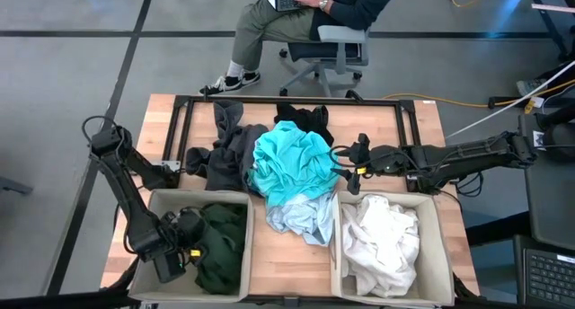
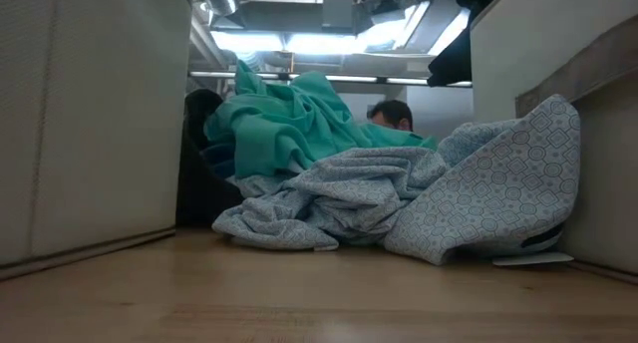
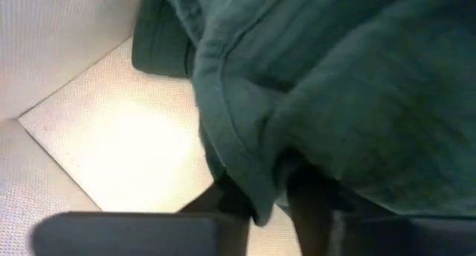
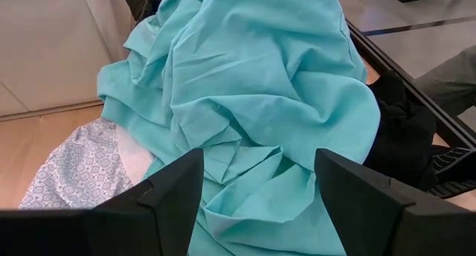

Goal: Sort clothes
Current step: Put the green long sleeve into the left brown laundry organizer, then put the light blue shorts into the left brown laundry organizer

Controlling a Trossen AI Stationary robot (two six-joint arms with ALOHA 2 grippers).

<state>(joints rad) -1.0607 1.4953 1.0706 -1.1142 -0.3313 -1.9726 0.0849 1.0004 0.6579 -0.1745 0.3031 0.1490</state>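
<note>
My left gripper is down inside the left beige bin, shut on the dark green garment that lies in it. My right gripper is open, level, at the right edge of the bright turquoise garment. Its fingers stand apart just before the cloth. The turquoise garment lies on top of the pile, over a pale light-blue patterned one that lies on the table beside the right bin's wall. A dark grey garment and a black one lie behind. A white garment fills the right bin. My left gripper has a hemmed edge of the dark green garment between its two fingers. One layer or several, I cannot tell. The rest of the garment bunches up right in front of the gripper, above the bin's pale floor.
A black metal frame runs round the table's far half. The two bins stand at the near edge with a strip of bare wood between them. A seated person is beyond the far edge.
</note>
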